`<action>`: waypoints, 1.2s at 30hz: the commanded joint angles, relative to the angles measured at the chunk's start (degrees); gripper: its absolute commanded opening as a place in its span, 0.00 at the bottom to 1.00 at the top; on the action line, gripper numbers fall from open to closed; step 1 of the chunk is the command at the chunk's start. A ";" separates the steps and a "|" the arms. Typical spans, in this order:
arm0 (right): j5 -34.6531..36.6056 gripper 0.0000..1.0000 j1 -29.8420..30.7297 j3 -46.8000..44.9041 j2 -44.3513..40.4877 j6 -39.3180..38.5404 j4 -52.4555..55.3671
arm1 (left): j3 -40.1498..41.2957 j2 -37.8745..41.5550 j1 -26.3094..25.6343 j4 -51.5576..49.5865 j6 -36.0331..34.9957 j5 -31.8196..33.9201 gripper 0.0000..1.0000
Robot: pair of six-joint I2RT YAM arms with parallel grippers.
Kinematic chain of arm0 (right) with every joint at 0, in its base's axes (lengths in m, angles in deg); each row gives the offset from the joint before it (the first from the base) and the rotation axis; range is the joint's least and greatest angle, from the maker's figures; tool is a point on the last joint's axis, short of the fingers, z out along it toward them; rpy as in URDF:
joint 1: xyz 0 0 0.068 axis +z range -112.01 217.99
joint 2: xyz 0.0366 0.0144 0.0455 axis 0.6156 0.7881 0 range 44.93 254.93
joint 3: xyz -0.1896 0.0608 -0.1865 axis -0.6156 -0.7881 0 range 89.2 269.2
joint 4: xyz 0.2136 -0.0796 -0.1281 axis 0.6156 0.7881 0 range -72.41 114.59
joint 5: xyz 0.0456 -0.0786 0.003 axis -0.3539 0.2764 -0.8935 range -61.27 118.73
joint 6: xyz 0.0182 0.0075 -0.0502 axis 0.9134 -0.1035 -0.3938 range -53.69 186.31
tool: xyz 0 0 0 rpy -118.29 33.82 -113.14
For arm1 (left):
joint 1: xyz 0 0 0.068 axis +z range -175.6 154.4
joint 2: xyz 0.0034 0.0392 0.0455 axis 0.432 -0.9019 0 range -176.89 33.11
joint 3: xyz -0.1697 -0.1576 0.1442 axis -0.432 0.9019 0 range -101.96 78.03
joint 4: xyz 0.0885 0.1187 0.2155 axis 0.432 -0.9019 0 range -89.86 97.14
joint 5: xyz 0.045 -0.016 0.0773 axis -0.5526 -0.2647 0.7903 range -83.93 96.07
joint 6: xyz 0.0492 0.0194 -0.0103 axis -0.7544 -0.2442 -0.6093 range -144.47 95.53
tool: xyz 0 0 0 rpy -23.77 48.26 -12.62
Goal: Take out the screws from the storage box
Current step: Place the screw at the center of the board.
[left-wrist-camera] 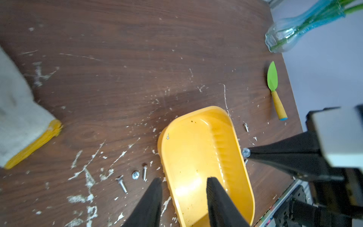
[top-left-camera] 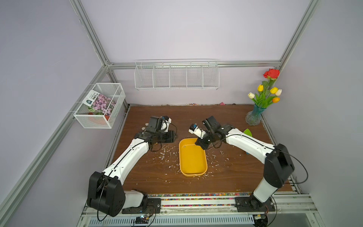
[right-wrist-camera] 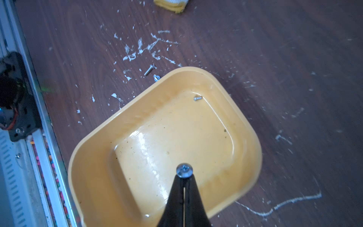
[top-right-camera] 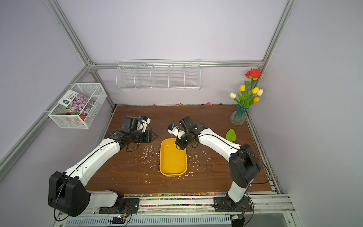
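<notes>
One yellow-orange storage box stands open side up in the middle of the table. In both top views its long axis runs from the front rail toward the back wall. One screw lies flat inside it, close to a corner of the floor. The right pincer, pressed together, pinches a second screw at its tips above the box; the cross-slotted head faces the wrist camera and the shank is hidden. Three more screws lie close together on the table just beside one long wall, and a further screw lies near the opposite wall. The left pincer is spread, one finger outside the wall by the three, one over the box floor. White flakes litter the wood around the box. One glove lies well apart.
</notes>
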State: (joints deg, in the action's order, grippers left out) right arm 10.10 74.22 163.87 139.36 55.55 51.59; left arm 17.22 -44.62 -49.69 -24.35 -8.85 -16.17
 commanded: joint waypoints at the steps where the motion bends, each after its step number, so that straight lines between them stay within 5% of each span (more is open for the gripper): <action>1: 1.68 0.00 -3.13 -6.00 -5.56 3.38 0.46 | -2.42 -3.44 -3.17 -0.19 -3.76 -0.14 0.40; 7: 10.81 0.00 -6.82 -16.11 -10.53 7.01 0.11 | -7.07 -9.06 -10.52 -3.52 -6.87 7.39 0.39; 14: 15.72 0.00 -7.64 -20.37 -6.70 9.57 -0.96 | -11.91 -16.10 -17.34 -8.08 -8.24 16.47 0.35; 17: 15.97 0.00 -7.62 -20.49 -4.26 10.28 -1.63 | -13.35 -19.20 -19.79 -10.87 -4.33 25.76 0.36; 36: 16.38 0.07 -6.66 -19.15 -0.33 9.98 -2.04 | -14.30 -30.43 -22.36 -10.70 3.77 36.09 0.43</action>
State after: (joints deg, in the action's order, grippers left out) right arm 26.19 67.05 144.51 139.49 65.06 50.30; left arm 4.83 -73.71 -71.75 -34.82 -6.63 17.23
